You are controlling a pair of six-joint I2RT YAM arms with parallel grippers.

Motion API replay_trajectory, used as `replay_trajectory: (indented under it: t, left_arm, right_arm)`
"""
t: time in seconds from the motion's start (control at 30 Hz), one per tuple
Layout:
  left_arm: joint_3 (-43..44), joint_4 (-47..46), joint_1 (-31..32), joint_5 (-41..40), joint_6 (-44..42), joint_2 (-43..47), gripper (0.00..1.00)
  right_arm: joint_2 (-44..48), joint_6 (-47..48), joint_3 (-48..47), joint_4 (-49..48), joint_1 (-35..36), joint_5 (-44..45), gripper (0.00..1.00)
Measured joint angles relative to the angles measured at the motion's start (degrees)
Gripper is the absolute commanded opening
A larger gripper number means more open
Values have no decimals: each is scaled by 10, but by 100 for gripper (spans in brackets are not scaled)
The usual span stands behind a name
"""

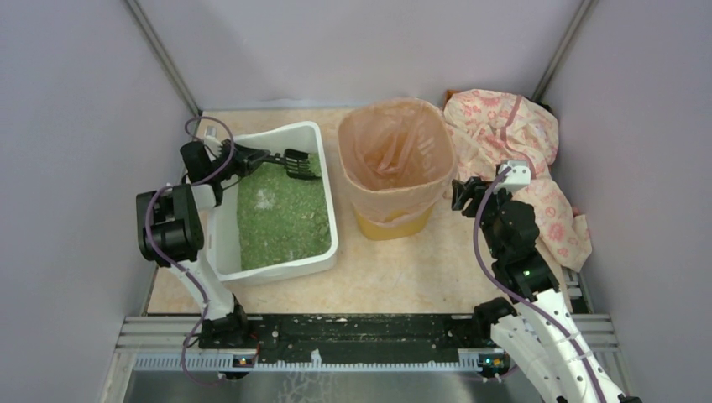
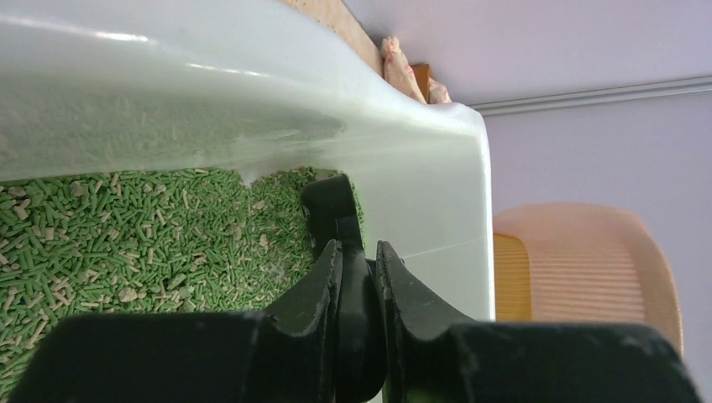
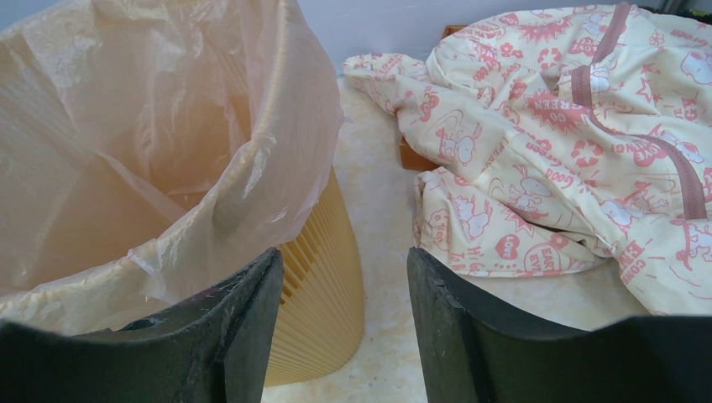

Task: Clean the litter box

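The litter box (image 1: 332,220) is filled with light, loose litter (image 1: 281,214); the stiff scoop (image 1: 301,164) is pinched by its handle in the left end effector (image 1: 254,157), and the right end effector (image 1: 460,193) is open and empty.

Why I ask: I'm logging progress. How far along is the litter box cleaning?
Nothing looks dumped yet: the lined bin shows no litter inside. In hand: the left gripper is shut on the scoop, at the far end of the litter box. Remaining: sifting the green litter, carrying waste to the bin. The right gripper is open.
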State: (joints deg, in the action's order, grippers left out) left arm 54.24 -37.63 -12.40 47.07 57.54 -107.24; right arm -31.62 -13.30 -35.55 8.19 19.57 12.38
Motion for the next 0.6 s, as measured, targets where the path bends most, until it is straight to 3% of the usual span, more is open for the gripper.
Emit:
replay_trajectory:
  t: [0.2, 0.6]
  left_arm:
    - [-5, -22, -5, 15, 12, 2, 0]
    - [4, 52, -2, 15, -23, 24, 0]
  right_arm:
    - [0, 0, 0, 0, 0, 0, 57]
    - [0, 0, 3, 0, 0, 0, 57]
